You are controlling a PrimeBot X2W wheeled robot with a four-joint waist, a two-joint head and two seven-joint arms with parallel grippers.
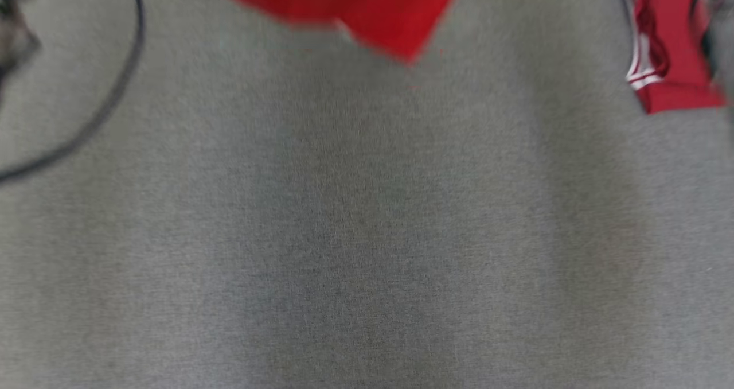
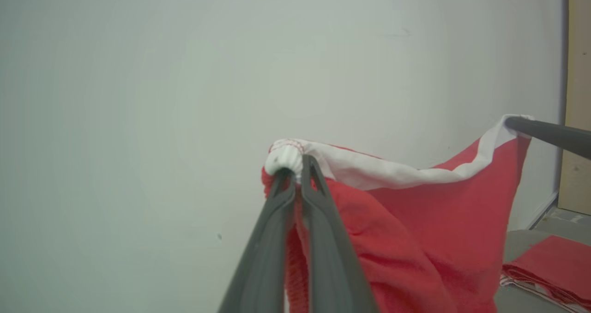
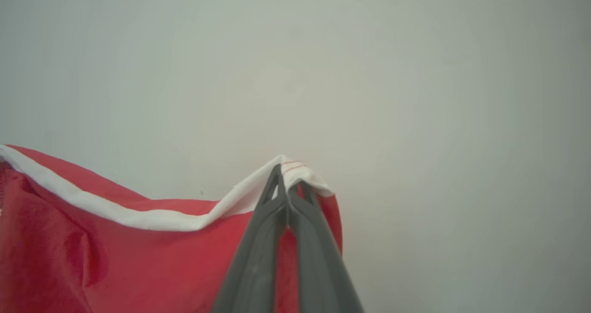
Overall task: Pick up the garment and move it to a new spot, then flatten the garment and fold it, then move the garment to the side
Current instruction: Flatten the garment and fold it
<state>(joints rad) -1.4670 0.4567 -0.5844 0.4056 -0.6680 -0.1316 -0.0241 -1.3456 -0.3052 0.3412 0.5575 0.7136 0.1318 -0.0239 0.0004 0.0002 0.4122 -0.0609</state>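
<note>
The garment point(image 2: 415, 220) is off the tabletop point(image 1: 367, 234) and hangs in the air, pinched at both ends of its white band point(image 2: 392, 172). The left end effector point(image 2: 295, 165) is clamped on a bunched corner of that band; the right end effector point(image 3: 288, 183) is clamped on the other corner. In the left wrist view the right one enters at 3 o'clock, so the band runs side to side between them with a slight sag and the red cloth drops below.

In the head view a hanging red corner shows at 12 o'clock. A pile of folded red cloth point(image 1: 671, 62) lies at 2 o'clock and a dark cable point(image 1: 114, 96) curves at 10 o'clock.

The move, as I judge it, is the carry to a new spot. The bare grey stretch lies toward 6 o'clock of the cloth — neither arm is nearer, since both share the load, so they should travel together and keep the band taut and level.
</note>
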